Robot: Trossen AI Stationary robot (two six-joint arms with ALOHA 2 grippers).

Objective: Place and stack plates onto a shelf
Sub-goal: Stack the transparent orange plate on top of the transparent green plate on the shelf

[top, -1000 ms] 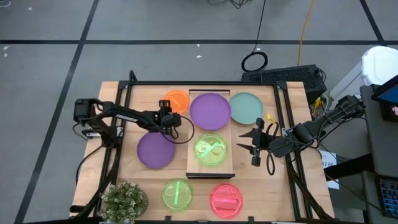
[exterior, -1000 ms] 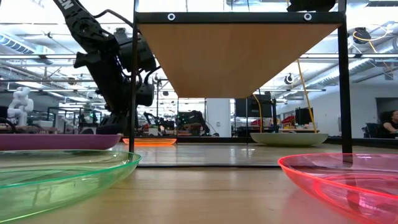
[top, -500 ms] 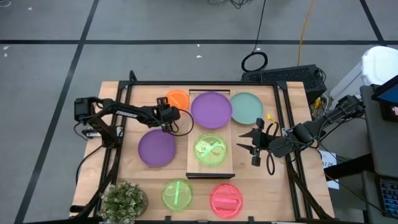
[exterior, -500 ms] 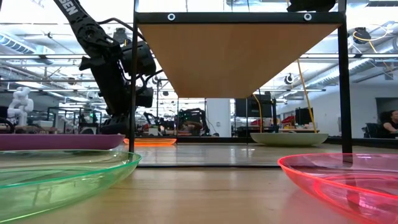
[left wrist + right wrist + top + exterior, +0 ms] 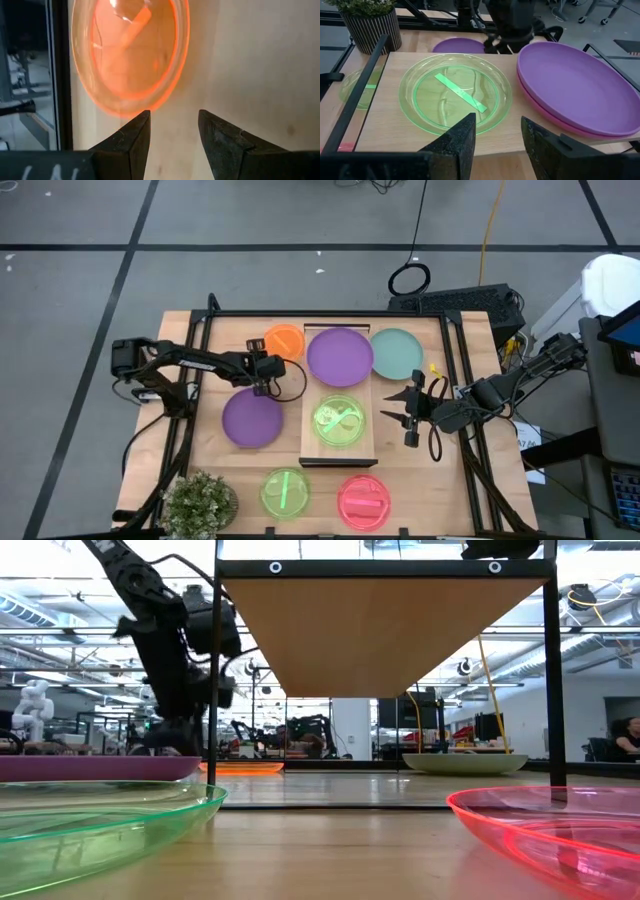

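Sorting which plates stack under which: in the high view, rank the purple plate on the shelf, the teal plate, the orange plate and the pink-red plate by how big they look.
1. Purple plate on the shelf, largest.
2. Teal plate.
3. Pink-red plate.
4. Orange plate, smallest, though partly hidden behind my left gripper, so its place below the pink-red one is unsure.

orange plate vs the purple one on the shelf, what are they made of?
Orange plate: looks like translucent plastic, glossy; the wood shows through it and its rim glows. Purple plate on the shelf: likely opaque plastic, matte to satin, evenly coloured, nothing showing through.
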